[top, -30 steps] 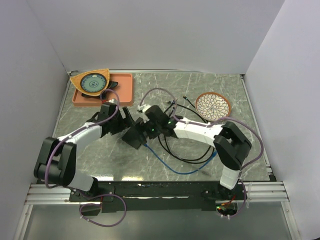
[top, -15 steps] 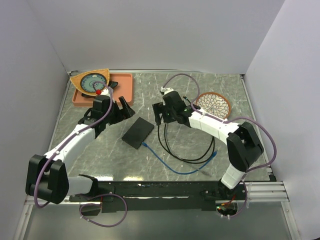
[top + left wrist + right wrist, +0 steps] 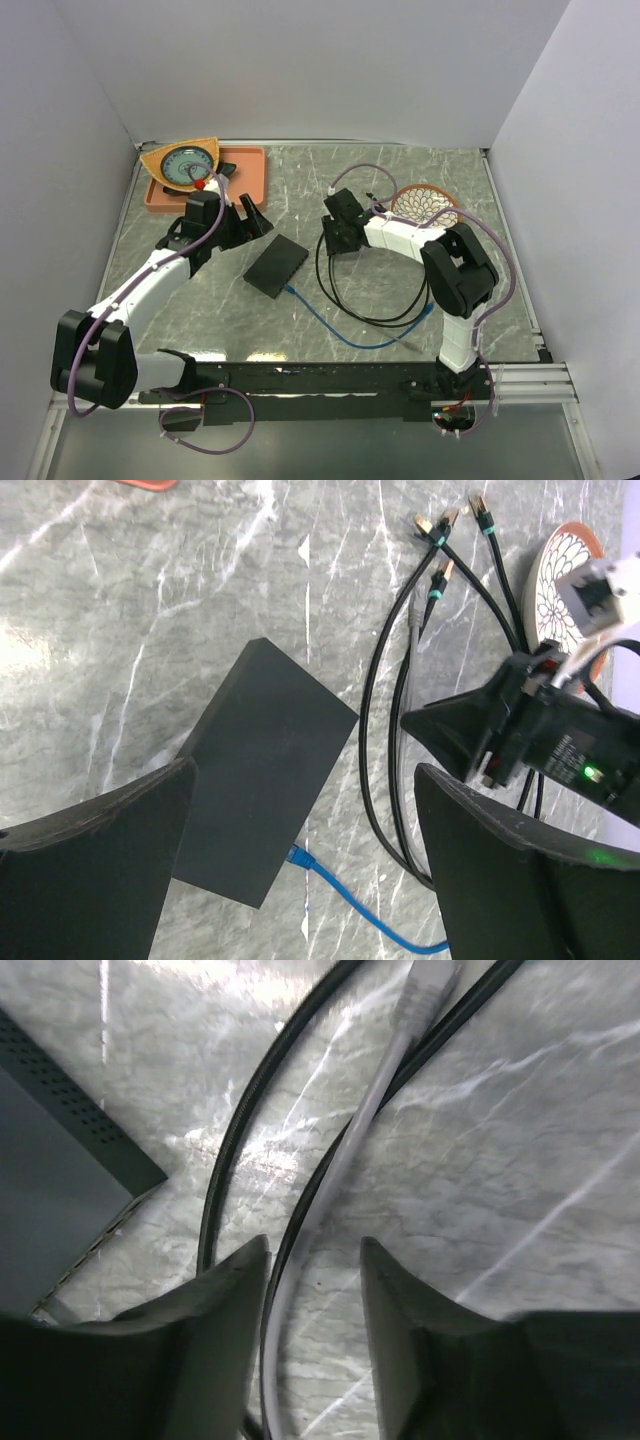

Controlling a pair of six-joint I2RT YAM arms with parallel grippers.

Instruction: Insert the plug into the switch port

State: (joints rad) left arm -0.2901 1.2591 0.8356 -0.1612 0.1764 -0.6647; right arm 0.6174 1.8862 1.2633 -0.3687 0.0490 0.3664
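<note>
The flat black box [image 3: 276, 265] lies mid-table with a blue cable's plug [image 3: 298, 857] at its near-right edge; the switch port row does not show. My left gripper [image 3: 250, 218] hovers open, up and to the left of the box [image 3: 262, 800], holding nothing. My right gripper [image 3: 335, 243] is low over the black cable loops [image 3: 345, 300], to the right of the box. In the right wrist view its jaws [image 3: 310, 1250] straddle a grey cable [image 3: 340, 1170], close to the left finger [image 3: 235, 1280], with a gap to the right one. The grey cable's plug [image 3: 430, 980] lies ahead on the table.
An orange tray [image 3: 245, 178] with a patterned dish [image 3: 182, 165] stands at the back left. A patterned bowl [image 3: 425, 210] sits at the back right. Loose black cable ends [image 3: 440, 525] fan out behind the right gripper. The blue cable [image 3: 345, 338] runs toward the front right.
The right gripper left the box, moved right to the cables, dropped low and narrowed its jaws around the grey cable. The left gripper rose, then held still.
</note>
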